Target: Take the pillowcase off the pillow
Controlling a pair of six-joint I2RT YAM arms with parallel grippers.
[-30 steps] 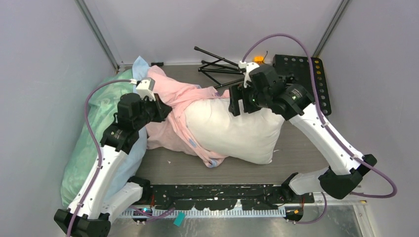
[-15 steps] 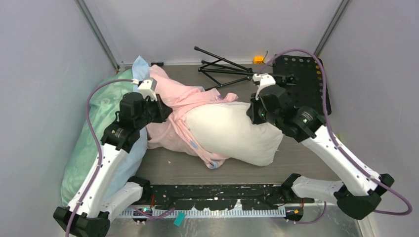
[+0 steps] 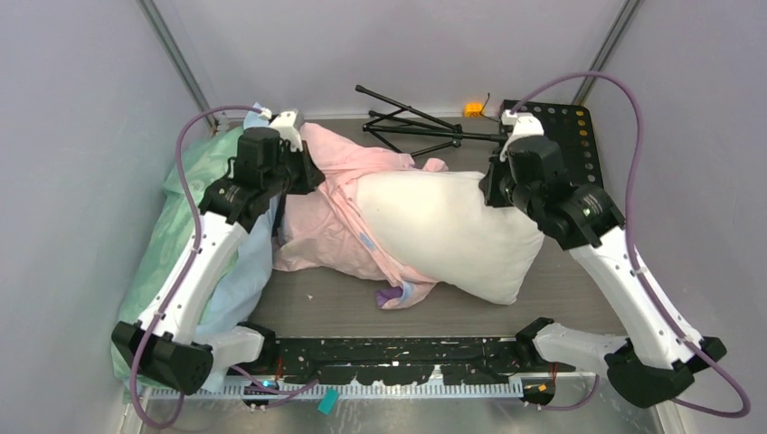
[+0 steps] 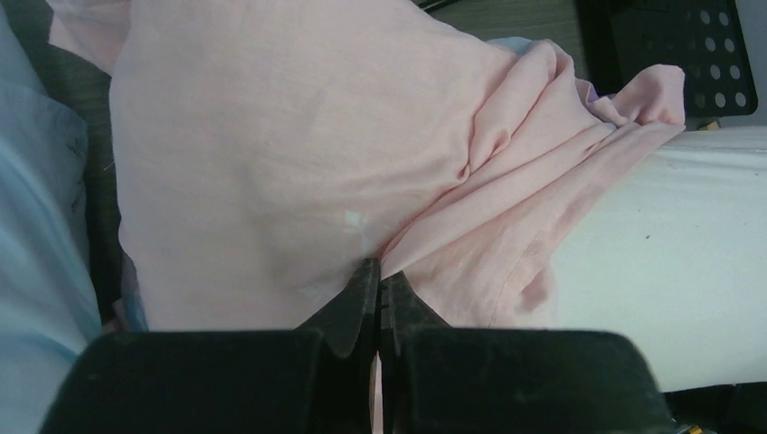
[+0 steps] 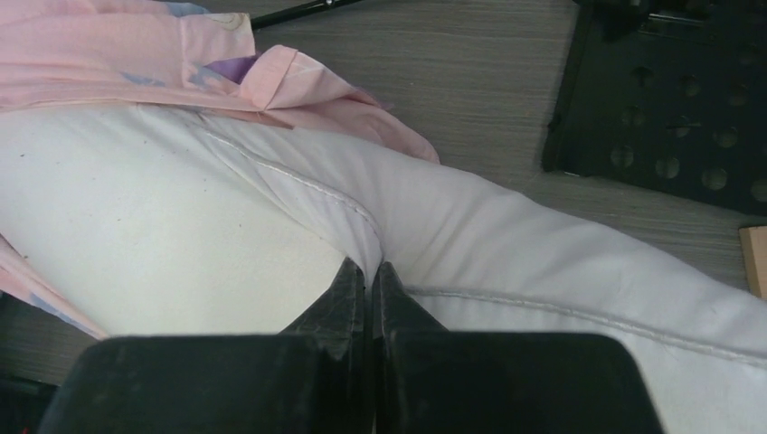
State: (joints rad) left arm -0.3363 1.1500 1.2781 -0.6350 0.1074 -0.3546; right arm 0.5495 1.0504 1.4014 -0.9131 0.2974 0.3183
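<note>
The pale pink pillowcase (image 3: 326, 212) lies bunched over the left end of the white pillow (image 3: 452, 235), which sticks out of it to the right. My left gripper (image 3: 303, 176) is shut on a fold of the pillowcase (image 4: 271, 154), its fingertips (image 4: 380, 268) pinching pink cloth next to the pillow (image 4: 669, 226). At the pillow's far right corner, my right gripper (image 3: 493, 190) is shut on a pinch of white pillow (image 5: 163, 235) fabric by its seam, jaws (image 5: 370, 267) closed together. The pillowcase rim (image 5: 136, 54) shows at the top left of the right wrist view.
A black folded tripod (image 3: 407, 122) lies at the back, with a small orange block (image 3: 473, 109) beside it. A black perforated plate (image 3: 561, 127) sits back right. A mint green pillow (image 3: 167, 244) and light blue bedding (image 3: 244, 271) fill the left side. Walls enclose the table.
The right gripper came down on the pillow's far right corner, shut on it and drew it rightward. The left arm shifted back with the pillowcase. More white pillow shows.
</note>
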